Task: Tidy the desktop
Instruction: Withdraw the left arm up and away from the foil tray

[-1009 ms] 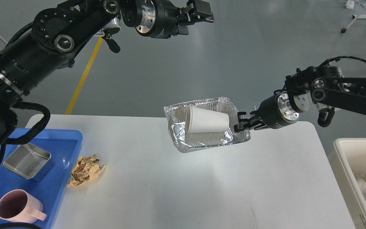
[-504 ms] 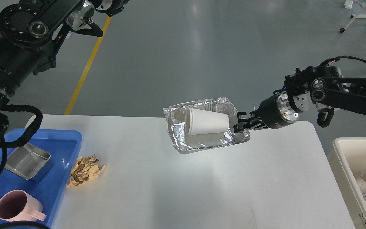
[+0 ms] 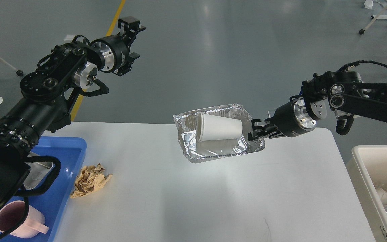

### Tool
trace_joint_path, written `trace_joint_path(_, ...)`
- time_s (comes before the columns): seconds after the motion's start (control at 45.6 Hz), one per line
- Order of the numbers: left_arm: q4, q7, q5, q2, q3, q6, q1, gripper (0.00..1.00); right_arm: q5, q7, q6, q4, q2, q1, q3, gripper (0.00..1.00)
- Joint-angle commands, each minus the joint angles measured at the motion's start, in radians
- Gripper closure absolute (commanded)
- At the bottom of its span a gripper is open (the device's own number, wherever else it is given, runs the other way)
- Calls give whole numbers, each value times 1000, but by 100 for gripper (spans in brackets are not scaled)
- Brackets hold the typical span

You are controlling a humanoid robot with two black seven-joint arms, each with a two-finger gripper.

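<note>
While the right gripper is pinched on the right rim of one foil tray, holding it tilted above the far middle of the desktop, the count stands thus: one white paper cup lying on its side inside that foil tray, one crumpled brown paper ball, one blue tray, one pink mug, one steel container and one cream bin.

The desktop is a smooth white rectangle with rounded corners, filling the near and middle ground, its surface faintly scuffed near the front. The paper ball rests on it at the left, just beside the blue tray's right wall. The mug and steel container sit inside the blue tray, partly hidden by the left arm. The bin stands off the desktop's right edge, with clutter inside.

The left gripper is raised beyond the far left edge, over the floor; its fingers are spread wide. The middle and right of the desktop lie open.
</note>
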Motion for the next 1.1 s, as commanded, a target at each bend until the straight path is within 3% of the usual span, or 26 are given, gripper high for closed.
trace_joint_path(0.0,-13,-113,0,94,11,-114,75,13,-1,2,0,2,-5,-6,0,100)
trace_joint_path(0.066,-13,-159,-3,146,11,-180,101,13,-1,2,0,2,-5,-8,1,100)
trace_joint_path(0.153,-14,-188,-6,185,11,-239,126,13,-1,2,0,2,-3,-9,1,100)
trace_joint_path(0.417,-97,-192,-12,283,7,-285,200,13,-1,2,0,2,4,-9,1,100)
trace_joint_path(0.614,-208,-160,0,393,46,-346,259,12,-1,2,-2,2,-2,-12,1,100)
trace_joint_path(0.724,-269,-105,0,468,117,-366,269,12,-1,2,-3,2,0,-17,1,100)
trace_joint_path(0.833,-371,-53,-1,562,200,-349,276,12,-3,2,-5,0,1,-19,1,100)
trace_joint_path(1.074,-439,-51,-52,697,163,-218,333,12,-3,3,-6,-1,-3,-22,1,100)
